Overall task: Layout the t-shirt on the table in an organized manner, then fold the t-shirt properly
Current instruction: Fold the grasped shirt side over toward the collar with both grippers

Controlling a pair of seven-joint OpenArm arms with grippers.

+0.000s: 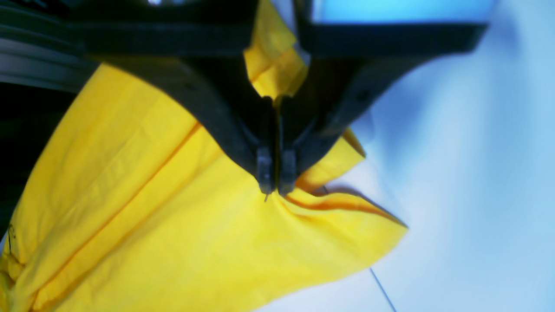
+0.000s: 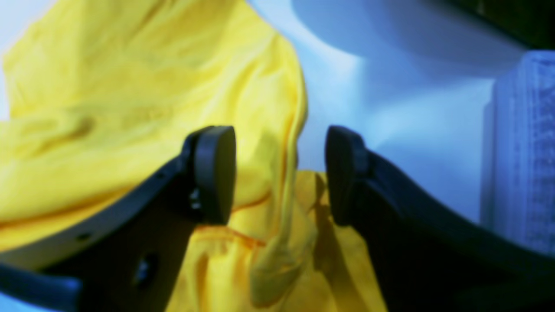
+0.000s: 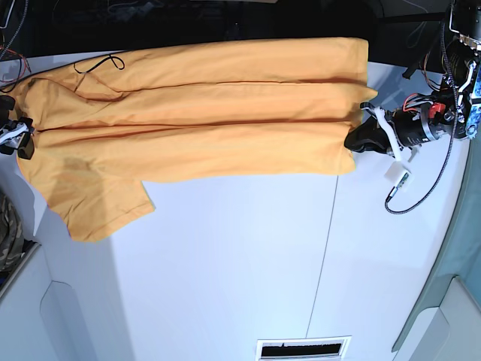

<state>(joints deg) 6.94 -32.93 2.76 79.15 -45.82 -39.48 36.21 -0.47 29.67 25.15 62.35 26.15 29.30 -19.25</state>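
Left wrist view: the left gripper [image 1: 275, 184] is pinched tight on the t-shirt [image 1: 164, 216] hem.

Right wrist view: the right gripper [image 2: 279, 173] stands apart, cloth between its pads.

Base view: shirt stretched across the table [image 3: 240, 263].

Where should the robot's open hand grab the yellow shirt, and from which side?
Probably the bunched shoulder fold of the t-shirt, between the right gripper fingers. Come in from above, tilted somewhat off straight down: the cloth puckers up there, giving something to pinch.
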